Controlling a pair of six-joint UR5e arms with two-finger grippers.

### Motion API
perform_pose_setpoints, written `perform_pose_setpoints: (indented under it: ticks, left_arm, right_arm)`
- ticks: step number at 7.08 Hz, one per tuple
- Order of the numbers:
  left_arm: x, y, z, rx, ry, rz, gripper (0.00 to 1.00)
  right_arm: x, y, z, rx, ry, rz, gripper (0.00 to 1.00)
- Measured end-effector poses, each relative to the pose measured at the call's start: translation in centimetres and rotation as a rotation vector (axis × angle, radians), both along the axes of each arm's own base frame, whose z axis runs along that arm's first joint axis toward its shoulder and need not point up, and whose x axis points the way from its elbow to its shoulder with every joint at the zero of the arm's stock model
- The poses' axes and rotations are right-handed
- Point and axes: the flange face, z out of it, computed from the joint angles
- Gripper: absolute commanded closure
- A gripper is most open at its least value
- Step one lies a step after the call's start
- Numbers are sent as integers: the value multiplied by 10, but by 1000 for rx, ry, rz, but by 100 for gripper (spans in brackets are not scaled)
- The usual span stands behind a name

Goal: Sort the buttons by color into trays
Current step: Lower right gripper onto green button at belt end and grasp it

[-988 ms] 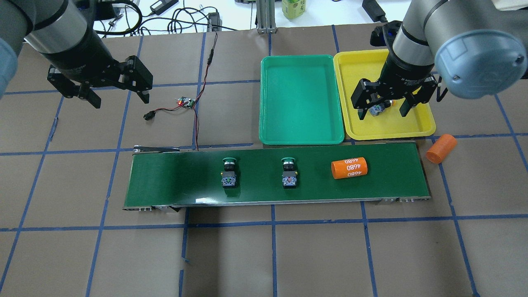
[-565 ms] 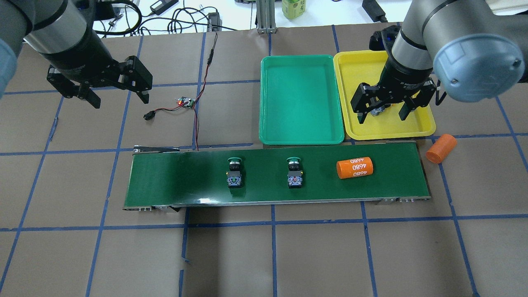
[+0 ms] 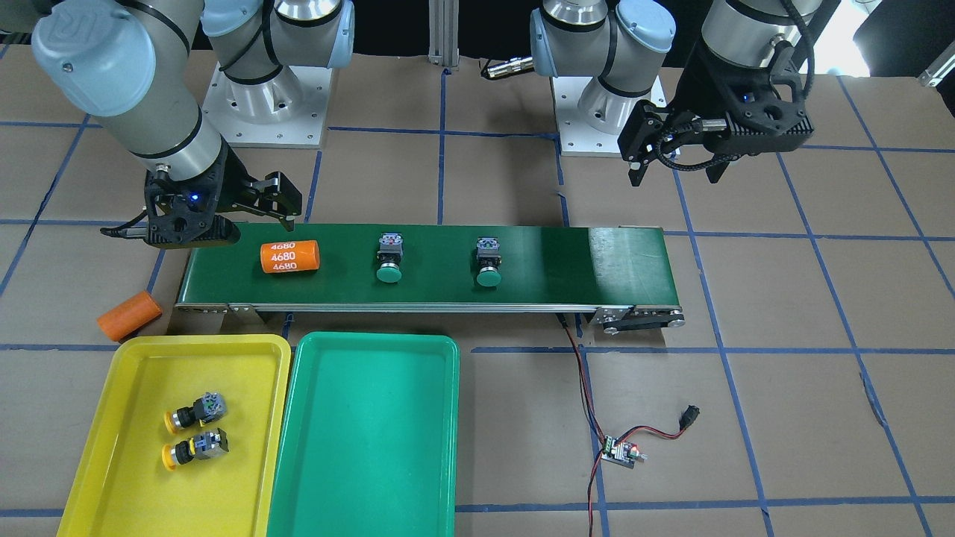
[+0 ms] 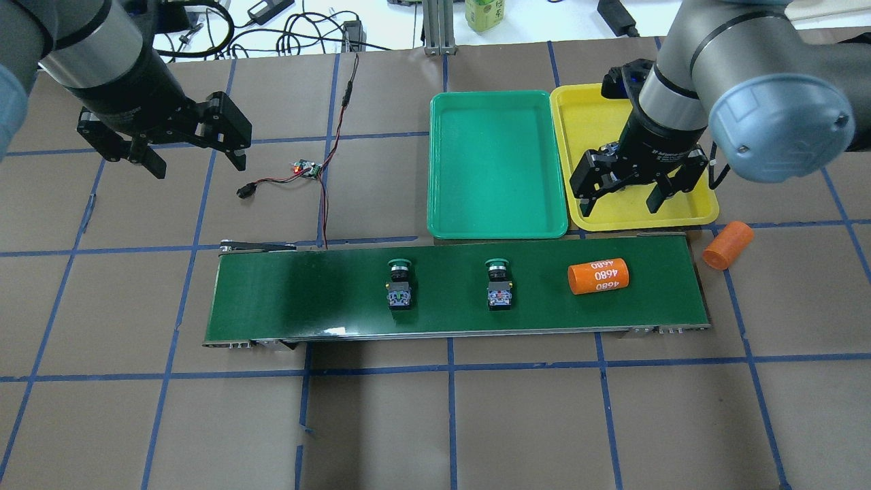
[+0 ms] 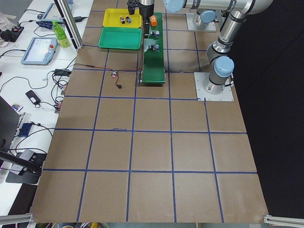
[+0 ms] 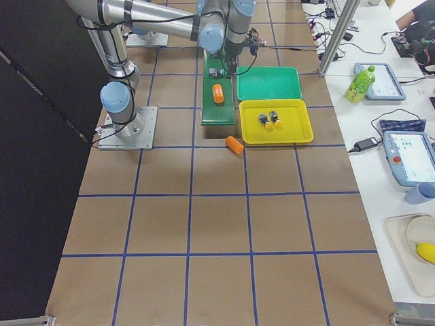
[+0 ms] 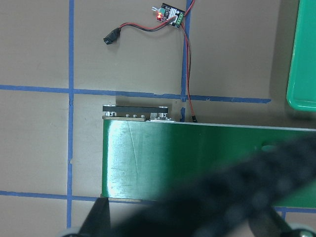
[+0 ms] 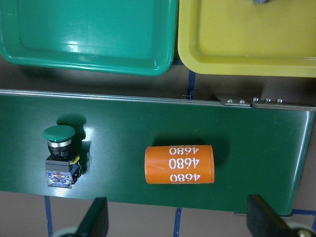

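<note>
On the table, beyond the belt — trays: yellow tray (image 3: 104,477) and green tray (image 3: 373,447), side by side with long rims almost touching, both just beside the long dark-green conveyor belt (image 4: 306,292).

Yellow buttons: two, (image 3: 195,409) and (image 3: 195,446), lying on their sides in the yellow tray, just beside one another, caps towards the same outer rim.

Green buttons: two, (image 4: 399,286) and (image 4: 499,286), on the belt's middle stretch, well apart, caps turned towards the trays, blocky bodies towards the robot.

Orange cylinder printed "4680" (image 4: 598,275): on its side on the belt, towards the end nearest the yellow tray.

Plain orange cylinder (image 4: 728,245): on the brown table just off that end of the belt, near the yellow tray's corner.

Small circuit board (image 4: 306,168) with red and black wires: on the table on the trays' side of the belt, near its other end, a red light showing.

Right gripper (image 4: 620,205): fingers spread wide; in the overhead view it hangs above the belt-side edge of the yellow tray, and its wrist camera looks down on the "4680" cylinder and one green button.

Left gripper (image 4: 196,163): fingers spread wide, raised over bare table beside the circuit board — well away from both trays.
</note>
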Motion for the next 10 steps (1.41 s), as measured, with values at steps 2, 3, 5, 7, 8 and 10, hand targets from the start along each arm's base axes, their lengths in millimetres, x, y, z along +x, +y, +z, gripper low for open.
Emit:
perform_pose_setpoints:
  ticks: [2,3,5,7,8,10]
  left_arm:
    - [0,0,0,1,-1,-1,0]
    - [0,0,-1,1,0,-1,0]
    - [0,0,-1,1,0,0,0]
    - [0,0,-1,1,-1,-1,0]
    - [0,0,-1,2,-1,-1,0]
    - [0,0,0,0,-1,-1,0]
  right_arm:
    - [1,1,-2,5,-2,2,0]
    - [4,5,-10,14,-2,10,0]
    - [23,11,-31,-37,5,41,0]
    - [38,14,-39,-79,12,56,0]
    - [44,17,-45,-75,13,54,0]
    - [51,19,-67,-62,13,56,0]
